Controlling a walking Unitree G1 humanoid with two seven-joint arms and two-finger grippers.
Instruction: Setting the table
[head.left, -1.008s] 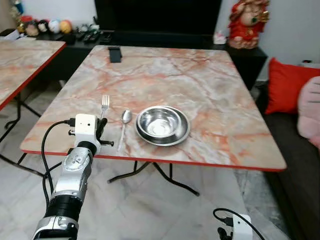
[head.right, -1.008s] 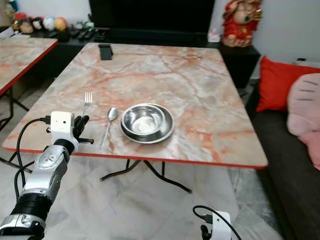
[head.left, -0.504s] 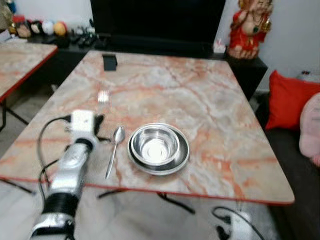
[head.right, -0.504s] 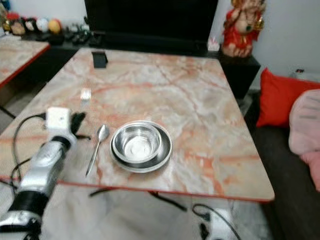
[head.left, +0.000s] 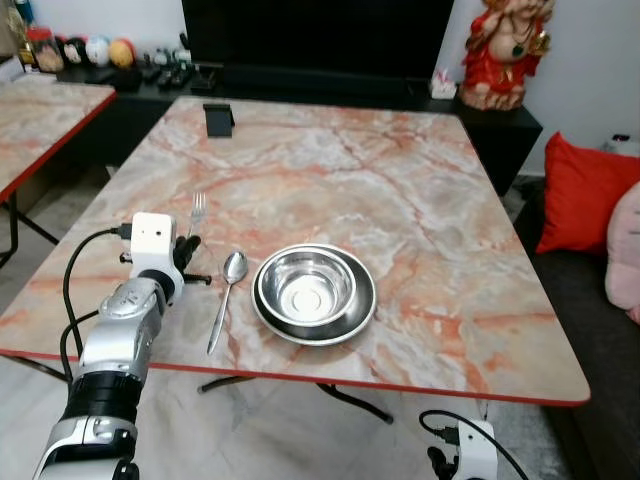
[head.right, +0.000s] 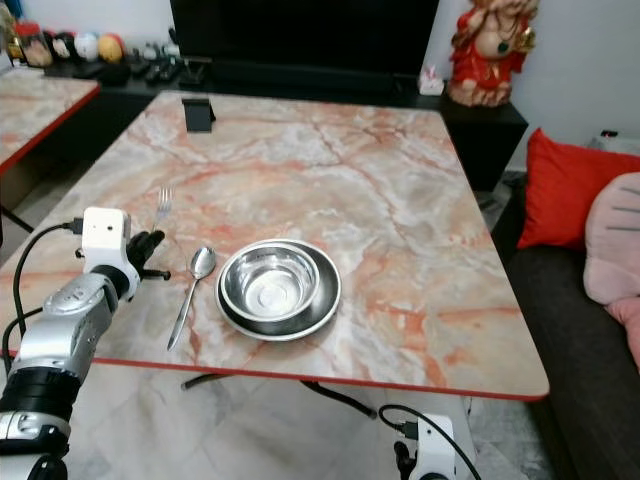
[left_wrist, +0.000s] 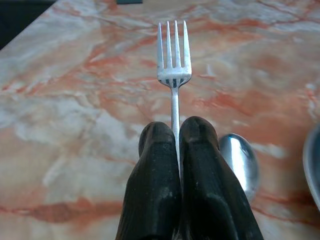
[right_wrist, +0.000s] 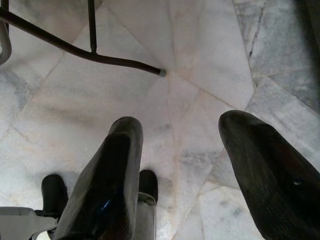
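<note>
Fork (left_wrist: 173, 75) sits pinched by its handle in my left gripper (left_wrist: 178, 137), tines pointing away across the table (head.left: 420, 200), just left of the spoon (head.left: 227, 287). My right gripper (right_wrist: 182, 145) hangs open, holding nothing.

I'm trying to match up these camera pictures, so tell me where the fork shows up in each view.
Left eye view: fork near the table's left edge, tines up, handle in the left pincer.
Right eye view: fork at left, beyond the same pincer.
Left wrist view: fork centre, handle clamped between the black fingers.
Right wrist view: not in it.
Shared landmark: the spoon, just right of the fork.
</note>
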